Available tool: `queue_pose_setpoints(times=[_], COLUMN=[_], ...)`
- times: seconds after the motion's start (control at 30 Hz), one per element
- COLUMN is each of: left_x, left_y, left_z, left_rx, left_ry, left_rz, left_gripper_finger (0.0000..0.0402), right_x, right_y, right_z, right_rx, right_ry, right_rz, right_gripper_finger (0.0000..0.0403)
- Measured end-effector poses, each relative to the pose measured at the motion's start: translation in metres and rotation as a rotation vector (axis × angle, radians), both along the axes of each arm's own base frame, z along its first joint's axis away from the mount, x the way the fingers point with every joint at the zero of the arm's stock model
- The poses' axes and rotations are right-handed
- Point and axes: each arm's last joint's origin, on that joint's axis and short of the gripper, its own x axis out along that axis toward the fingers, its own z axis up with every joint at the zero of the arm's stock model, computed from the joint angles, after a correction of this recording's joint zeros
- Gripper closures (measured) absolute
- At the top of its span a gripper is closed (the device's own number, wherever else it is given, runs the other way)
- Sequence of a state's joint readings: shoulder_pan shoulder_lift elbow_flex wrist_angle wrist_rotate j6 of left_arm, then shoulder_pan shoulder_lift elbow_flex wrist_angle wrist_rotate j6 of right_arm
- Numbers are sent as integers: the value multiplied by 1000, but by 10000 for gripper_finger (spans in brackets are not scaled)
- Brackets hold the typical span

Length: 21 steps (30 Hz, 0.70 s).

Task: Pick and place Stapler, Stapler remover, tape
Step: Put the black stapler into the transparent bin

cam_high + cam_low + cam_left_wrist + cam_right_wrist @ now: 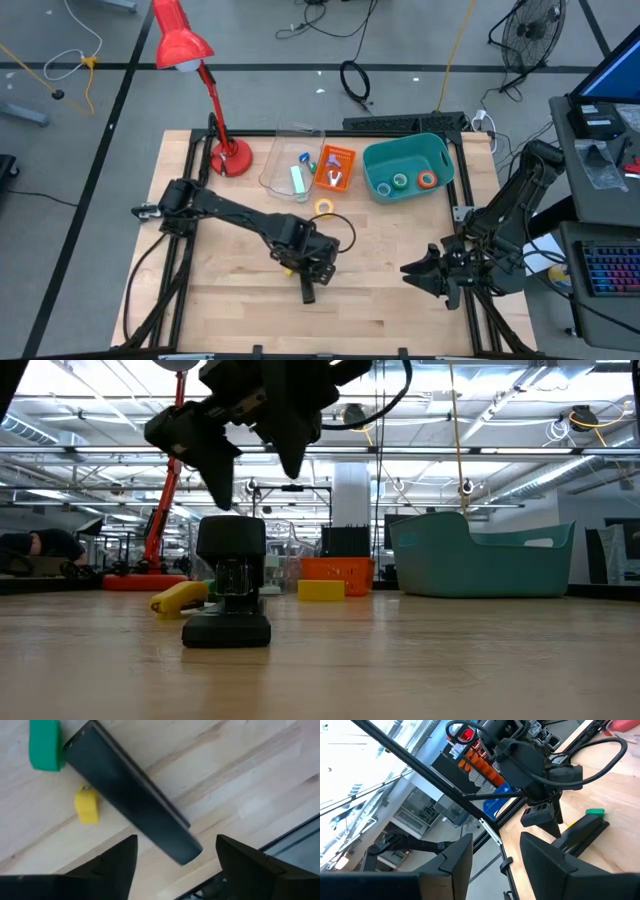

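**Left gripper poised over the stapler**

My left gripper hovers just above the black stapler, fingers spread and empty; in its wrist view the stapler runs diagonally between them. The stapler lies on the bench at about 6 o'clock from centre. To do this grab well, I'd judge I should turn the wrist so the fingers straddle the narrow width of the body, descend squarely over its middle, and close only once both fingers are beside it, since a grab near one end would probably let it tip.

My right gripper waits at 4 o'clock, fingers apart, holding nothing.

Count: one stapler. Four tape rolls: a yellow one on the bench at centre, and three I see in the teal bin at 1 o'clock. One small yellow piece and one green piece lie beside the stapler; I cannot tell which, if either, is the remover.
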State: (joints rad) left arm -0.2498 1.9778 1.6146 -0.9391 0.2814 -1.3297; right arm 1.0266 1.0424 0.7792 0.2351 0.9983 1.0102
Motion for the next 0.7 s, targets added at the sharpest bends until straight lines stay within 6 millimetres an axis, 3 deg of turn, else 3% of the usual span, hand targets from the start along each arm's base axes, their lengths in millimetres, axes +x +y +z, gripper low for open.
queue_pose_setpoints(times=[0.1,0.23,0.47,0.7], left_x=[-3,-5,-5,3], left_y=[-10,-20,-26,-27], left_z=[0,-1,-6,-27], left_rx=[1,55,137,147], left_ry=[8,26,36,84], left_rz=[3,150,507,621], left_gripper_finger=[106,91,101,107], right_x=[0,-1,-10,-21], right_y=[0,1,-11,-24], right_z=[0,1,10,14], right_rx=[-1,-21,-48,-62], right_ry=[1,2,18,43], right_rz=[6,68,289,370], right_gripper_finger=[245,245,245,245])
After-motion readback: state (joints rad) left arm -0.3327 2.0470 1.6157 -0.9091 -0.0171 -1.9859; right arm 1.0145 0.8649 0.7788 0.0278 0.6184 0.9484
